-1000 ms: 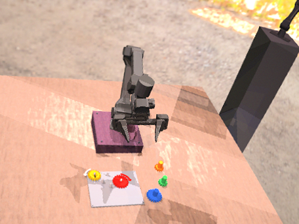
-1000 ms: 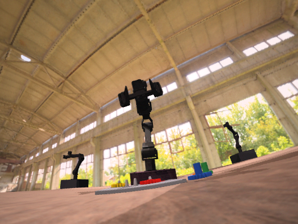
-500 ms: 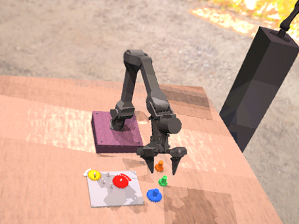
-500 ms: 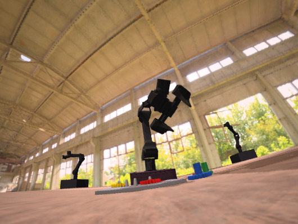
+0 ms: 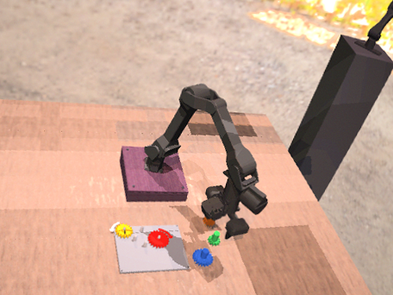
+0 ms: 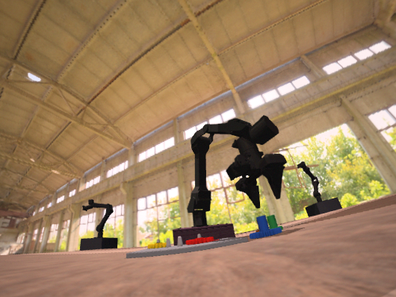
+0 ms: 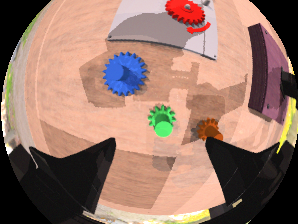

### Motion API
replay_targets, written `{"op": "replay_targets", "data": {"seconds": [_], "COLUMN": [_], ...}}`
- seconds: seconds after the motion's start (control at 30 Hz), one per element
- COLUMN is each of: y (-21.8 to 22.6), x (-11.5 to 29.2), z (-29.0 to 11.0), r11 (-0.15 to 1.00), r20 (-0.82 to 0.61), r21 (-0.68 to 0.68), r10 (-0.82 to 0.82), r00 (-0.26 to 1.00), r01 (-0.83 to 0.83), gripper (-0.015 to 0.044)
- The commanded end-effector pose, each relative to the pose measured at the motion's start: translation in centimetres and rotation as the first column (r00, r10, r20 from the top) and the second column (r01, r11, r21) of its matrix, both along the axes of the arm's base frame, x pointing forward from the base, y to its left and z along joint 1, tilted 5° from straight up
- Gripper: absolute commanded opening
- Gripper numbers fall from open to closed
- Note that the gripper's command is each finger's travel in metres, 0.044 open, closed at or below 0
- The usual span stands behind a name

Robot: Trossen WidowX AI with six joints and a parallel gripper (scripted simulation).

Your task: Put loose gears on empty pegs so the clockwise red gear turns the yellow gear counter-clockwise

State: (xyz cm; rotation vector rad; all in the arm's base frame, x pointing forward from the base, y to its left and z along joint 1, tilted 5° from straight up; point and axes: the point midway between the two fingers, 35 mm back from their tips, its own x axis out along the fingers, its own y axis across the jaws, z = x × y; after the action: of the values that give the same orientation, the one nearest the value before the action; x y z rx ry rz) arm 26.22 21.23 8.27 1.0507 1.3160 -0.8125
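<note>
Blue (image 5: 203, 258) (image 6: 263, 224) (image 7: 124, 74), green (image 5: 215, 238) (image 6: 273, 222) (image 7: 163, 128) and orange (image 5: 209, 222) (image 7: 210, 131) gears stand loose between the top view's right table edge and the flat grey board (image 5: 152, 262) (image 6: 187, 249) (image 7: 150, 31), bearing red (image 5: 158, 240) (image 6: 199, 241) (image 7: 185, 14) and yellow (image 5: 124, 232) (image 6: 157, 245) gears.
</note>
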Motion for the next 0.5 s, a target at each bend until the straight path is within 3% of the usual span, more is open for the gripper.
{"op": "replay_targets", "data": {"seconds": [0.0,0.47], "y": [0.0,0.2], "x": [-0.1,0.0], "z": [-0.1,-2.2], "r11": [0.999,0.999], "r20": [-0.026,-0.026], "r21": [-0.019,-0.019], "r10": [-0.043,-0.043], "r00": [0.999,0.999], "r01": [0.043,0.043], "gripper": [0.0440,0.0440]}}
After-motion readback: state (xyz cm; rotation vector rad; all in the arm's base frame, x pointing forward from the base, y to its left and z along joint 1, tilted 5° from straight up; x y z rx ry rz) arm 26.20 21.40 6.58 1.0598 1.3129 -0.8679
